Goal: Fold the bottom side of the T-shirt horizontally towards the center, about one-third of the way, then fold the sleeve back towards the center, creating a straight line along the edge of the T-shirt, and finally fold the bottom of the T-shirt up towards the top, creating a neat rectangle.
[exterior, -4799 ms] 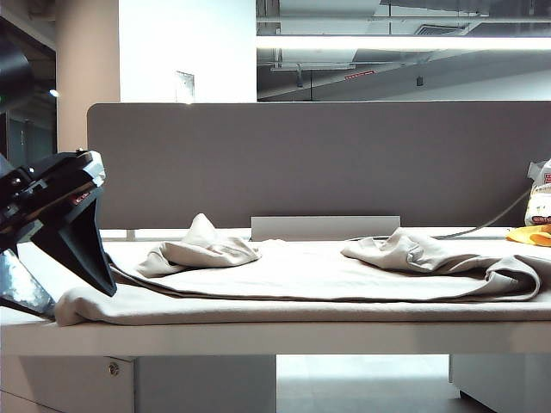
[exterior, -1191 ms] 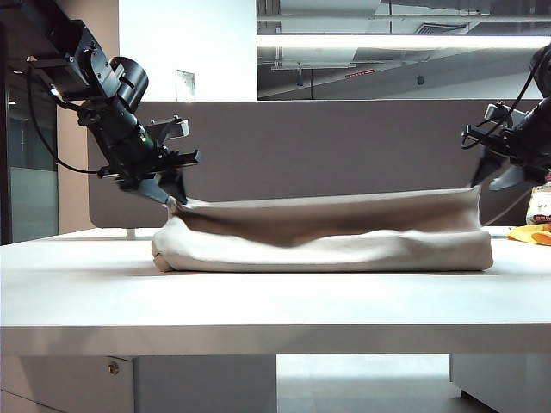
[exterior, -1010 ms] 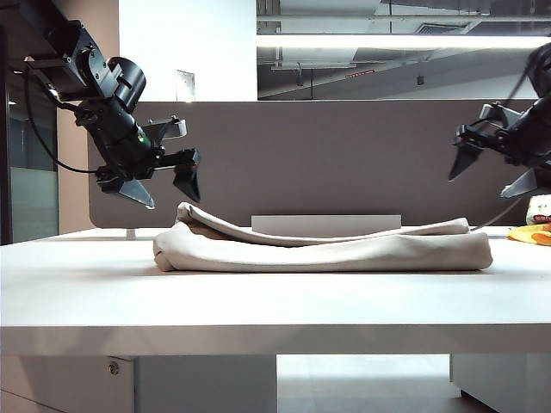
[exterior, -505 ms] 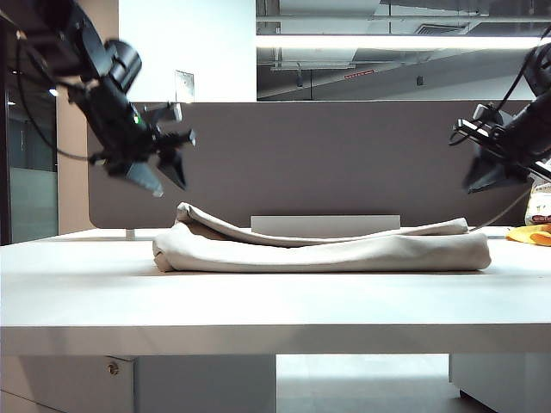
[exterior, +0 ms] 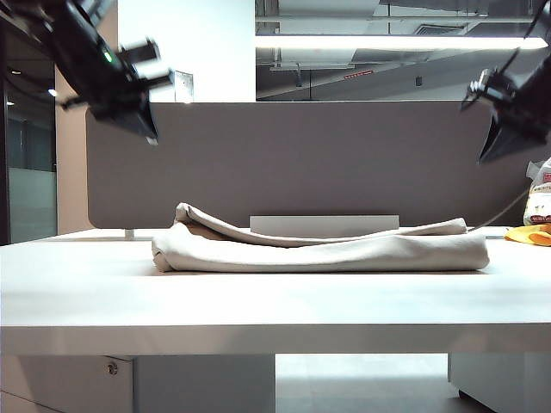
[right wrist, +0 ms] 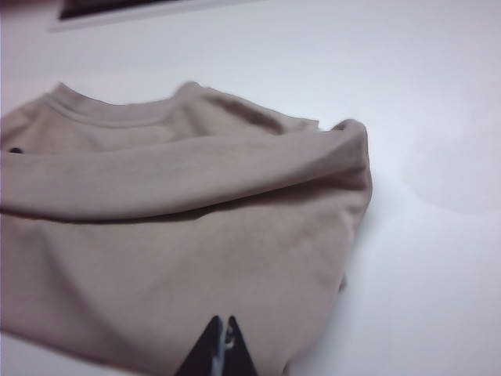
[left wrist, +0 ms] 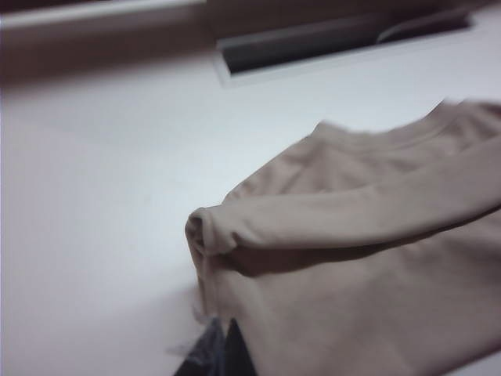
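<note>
The beige T-shirt (exterior: pixel 320 248) lies folded into a long low bundle across the middle of the white table (exterior: pixel 258 305). In the left wrist view the T-shirt (left wrist: pixel 352 266) shows its collar (left wrist: pixel 376 137) with a folded-over layer lying just short of it. The right wrist view shows the T-shirt (right wrist: pixel 180 235) the same way. The bottom hem is too blurred to pick out and the sleeves are hidden in the folds. My left gripper (exterior: pixel 145 127) (left wrist: pixel 223 333) hangs high above the shirt's left end, shut and empty. My right gripper (exterior: pixel 492 148) (right wrist: pixel 221 327) hangs high above its right end, shut and empty.
A grey partition (exterior: pixel 293 163) stands behind the table. A yellow-orange item (exterior: pixel 529 234) and a white packet (exterior: pixel 541 194) sit at the far right, with a cable (exterior: pixel 504 213) running to them. A dark slot (left wrist: pixel 337 43) runs along the table's back.
Both grippers let go of the raised shirt edge, which dropped flat onto the bundle. Both then shut empty and rose up and away from the shirt.
</note>
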`<state>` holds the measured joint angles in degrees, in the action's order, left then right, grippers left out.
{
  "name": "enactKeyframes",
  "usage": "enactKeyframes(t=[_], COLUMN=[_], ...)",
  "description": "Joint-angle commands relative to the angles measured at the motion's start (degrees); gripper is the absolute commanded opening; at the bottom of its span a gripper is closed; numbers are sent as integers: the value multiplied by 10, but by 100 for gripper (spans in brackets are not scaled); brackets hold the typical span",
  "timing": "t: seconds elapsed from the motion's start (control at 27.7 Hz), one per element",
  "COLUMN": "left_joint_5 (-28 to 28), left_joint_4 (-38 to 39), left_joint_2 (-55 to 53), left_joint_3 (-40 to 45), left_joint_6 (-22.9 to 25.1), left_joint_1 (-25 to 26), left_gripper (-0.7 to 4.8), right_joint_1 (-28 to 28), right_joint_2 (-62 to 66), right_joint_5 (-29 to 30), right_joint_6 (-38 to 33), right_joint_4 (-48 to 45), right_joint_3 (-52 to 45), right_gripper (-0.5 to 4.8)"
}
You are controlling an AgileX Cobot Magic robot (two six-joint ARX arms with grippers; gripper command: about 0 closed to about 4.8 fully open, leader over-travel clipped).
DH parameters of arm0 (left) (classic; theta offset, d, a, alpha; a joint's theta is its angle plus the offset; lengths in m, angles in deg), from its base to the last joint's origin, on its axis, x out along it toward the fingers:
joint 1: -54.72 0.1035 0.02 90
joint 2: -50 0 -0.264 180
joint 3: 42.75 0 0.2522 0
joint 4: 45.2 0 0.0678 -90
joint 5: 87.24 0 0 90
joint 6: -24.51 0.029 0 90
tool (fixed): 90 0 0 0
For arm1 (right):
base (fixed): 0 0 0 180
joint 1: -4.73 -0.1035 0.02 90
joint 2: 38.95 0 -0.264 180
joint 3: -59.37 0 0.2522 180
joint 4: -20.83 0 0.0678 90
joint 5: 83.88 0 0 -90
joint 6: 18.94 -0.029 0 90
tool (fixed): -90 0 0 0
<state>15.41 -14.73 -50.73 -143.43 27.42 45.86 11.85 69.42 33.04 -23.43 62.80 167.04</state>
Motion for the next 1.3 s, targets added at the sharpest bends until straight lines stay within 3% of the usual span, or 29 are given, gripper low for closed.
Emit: enactKeyframes(t=[0.04, 0.36, 0.83, 1.05, 1.3], left_joint_5=[0, -52, -82, -90, -91], left_joint_4=[-50, -75, -111, -113, -80], left_joint_2=[75, 274, 555, 717, 887], left_joint_3=[77, 267, 552, 682, 789], left_joint_6=[-27, -22, -93, -125, -165], left_joint_1=[-1, -32, -87, -88, -88], left_gripper=[-6, -6, -6, -6, -6], right_joint_1=[-1, -14, -29, -29, -36], right_joint_2=[-67, -291, -586, -706, -827], right_joint_5=[0, 0, -4, -30, -56], right_joint_6=[3, -7, -50, -77, -107], right_joint_4=[-16, -159, -322, -350, -340], right_joint_3=[-56, -333, -690, -817, -893], right_gripper=[-3, -3, -3, -3, -3])
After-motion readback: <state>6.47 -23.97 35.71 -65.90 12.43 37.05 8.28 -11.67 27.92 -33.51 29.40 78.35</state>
